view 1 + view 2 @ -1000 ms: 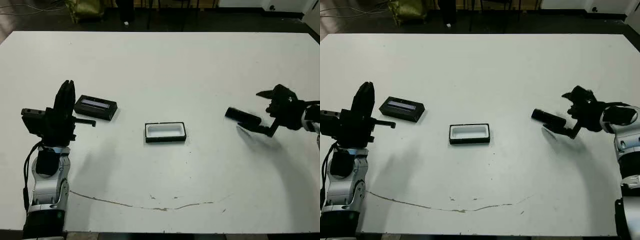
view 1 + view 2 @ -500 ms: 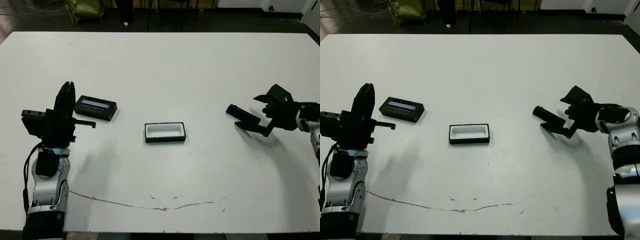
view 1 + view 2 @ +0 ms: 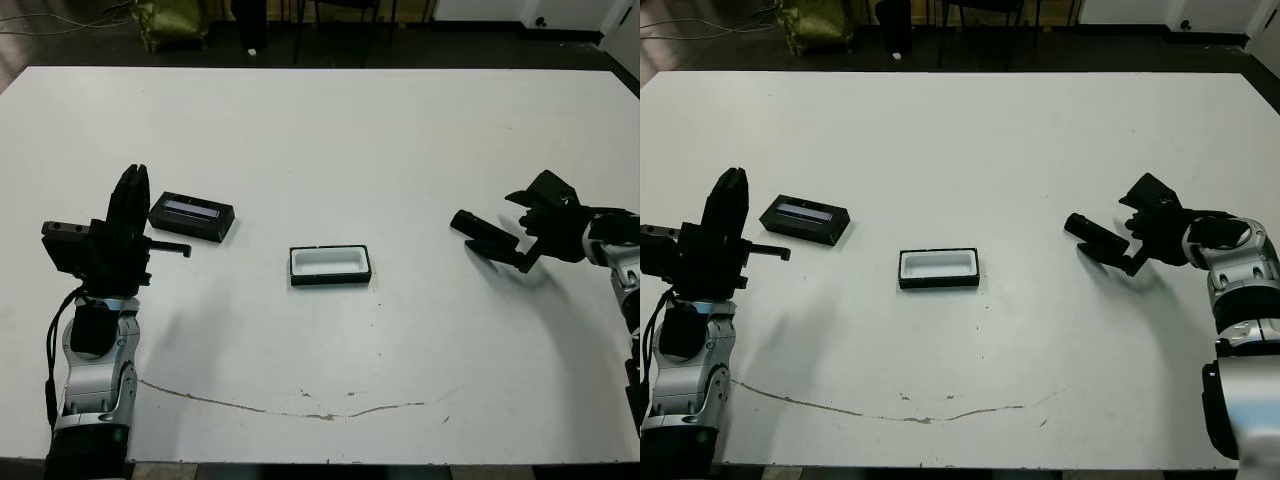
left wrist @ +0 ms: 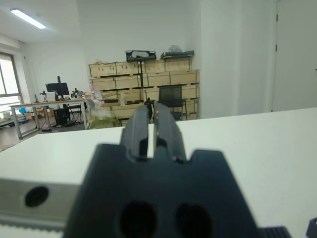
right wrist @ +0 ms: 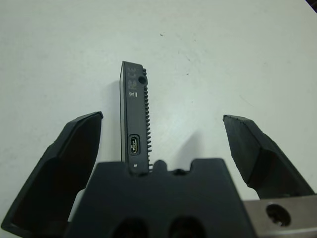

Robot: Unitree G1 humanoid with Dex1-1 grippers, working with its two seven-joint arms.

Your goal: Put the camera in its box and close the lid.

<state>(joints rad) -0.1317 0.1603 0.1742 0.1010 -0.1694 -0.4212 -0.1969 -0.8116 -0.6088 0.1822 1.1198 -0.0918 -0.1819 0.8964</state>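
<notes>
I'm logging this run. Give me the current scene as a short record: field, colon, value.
camera: lying on the table toward the robot's right, between the open fingers of the right gripper, not clamped
box: open, near the table's middle, white lining showing, nothing inside
lid: off the box, lying flat to the box's left
left gripper: raised near the lid, fingers close together, holding nothing
table: white, with a thin crack line near the front edge
task state: camera not yet in the box, lid not on
</notes>
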